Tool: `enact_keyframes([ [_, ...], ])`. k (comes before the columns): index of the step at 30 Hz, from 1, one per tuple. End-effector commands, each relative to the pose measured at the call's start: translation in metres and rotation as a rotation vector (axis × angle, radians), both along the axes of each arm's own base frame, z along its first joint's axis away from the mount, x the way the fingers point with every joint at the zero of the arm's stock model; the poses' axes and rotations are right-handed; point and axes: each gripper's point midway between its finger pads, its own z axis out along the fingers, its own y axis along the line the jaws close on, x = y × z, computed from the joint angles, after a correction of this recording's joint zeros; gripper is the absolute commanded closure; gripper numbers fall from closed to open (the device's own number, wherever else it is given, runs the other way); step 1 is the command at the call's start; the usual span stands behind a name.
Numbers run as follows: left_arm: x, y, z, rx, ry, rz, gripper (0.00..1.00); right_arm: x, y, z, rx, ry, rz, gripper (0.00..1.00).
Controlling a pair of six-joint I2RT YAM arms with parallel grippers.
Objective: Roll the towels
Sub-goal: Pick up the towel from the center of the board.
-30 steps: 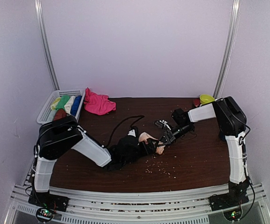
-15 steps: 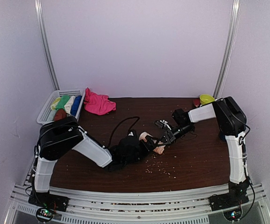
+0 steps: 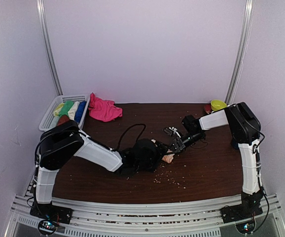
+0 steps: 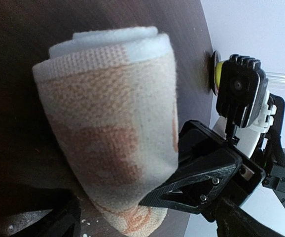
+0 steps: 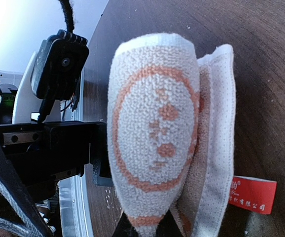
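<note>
Basket (image 3: 48, 118) holding green, blue, cream towels (image 3: 69, 108), pink towel (image 3: 103, 109) just beside it, right gripper (image 3: 174, 147) pinching peach roll (image 5: 155, 128), left gripper (image 3: 157, 152) spread wide.

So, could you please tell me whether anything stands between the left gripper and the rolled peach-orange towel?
Nothing visible does. The left gripper is open with the rolled peach-orange towel directly ahead of it, filling its wrist view. The right gripper is shut on one end of the roll, at the side rather than in between.
</note>
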Motion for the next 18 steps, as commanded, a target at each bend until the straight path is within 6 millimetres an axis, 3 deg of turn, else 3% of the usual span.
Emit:
enact_keyframes([
  [1,-0.016,0.038,-0.084,0.278,0.207,0.052,0.03,0.005,-0.021,-0.044,-0.179,-0.037,-0.041,0.98],
  [11,-0.017,0.062,-0.105,0.322,0.234,0.141,0.17,0.004,-0.020,-0.042,-0.164,-0.031,-0.036,0.98],
  [18,-0.013,0.063,-0.119,0.335,0.230,0.140,0.29,0.002,-0.020,-0.044,-0.166,-0.027,-0.032,0.98],
])
